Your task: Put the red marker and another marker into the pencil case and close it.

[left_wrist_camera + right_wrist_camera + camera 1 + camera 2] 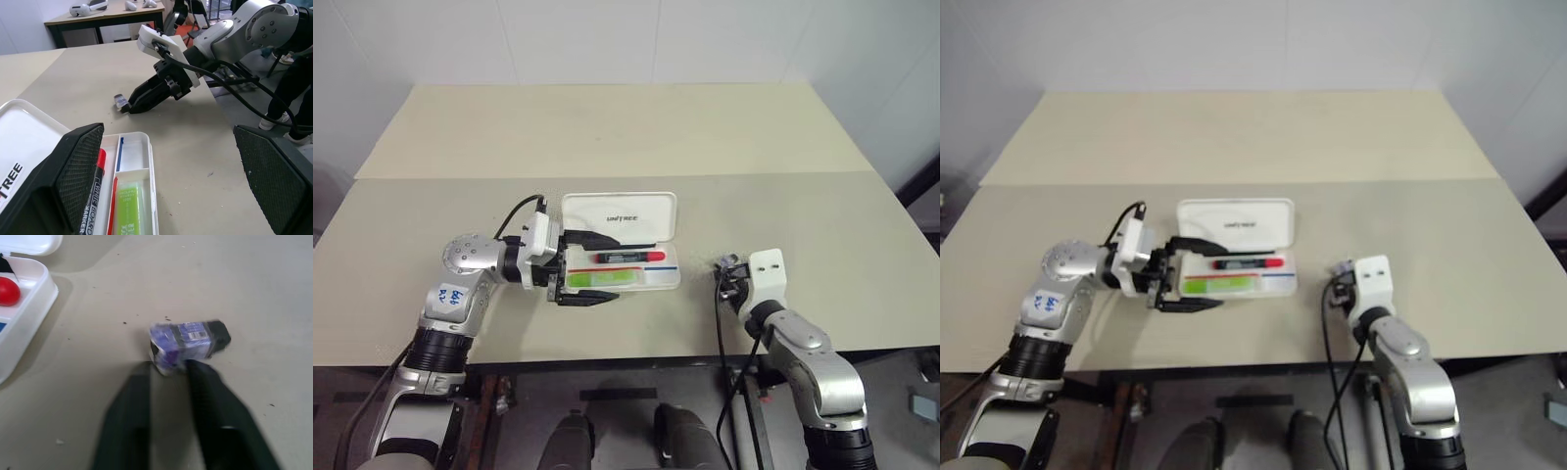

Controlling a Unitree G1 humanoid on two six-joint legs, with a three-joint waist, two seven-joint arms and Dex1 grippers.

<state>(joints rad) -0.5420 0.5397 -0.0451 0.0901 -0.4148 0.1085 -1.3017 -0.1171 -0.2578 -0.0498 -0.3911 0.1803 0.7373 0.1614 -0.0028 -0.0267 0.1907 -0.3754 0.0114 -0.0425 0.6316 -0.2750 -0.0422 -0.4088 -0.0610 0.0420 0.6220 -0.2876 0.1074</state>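
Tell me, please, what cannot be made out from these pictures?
- Small purple object: blurred in the right wrist view, so what it is stays unclear.
- Red marker: its barrel is partly hidden by the left gripper's finger in the left wrist view.
- Pencil case logo: too blurred in the right eye view.

Both arms are silver-grey metal with black ribbed sleeves near the shoulders, white box-shaped wrist housings fed by black cables, black textured fingers [80, 169], and a blue handwritten sticker [451, 296] on the left forearm.
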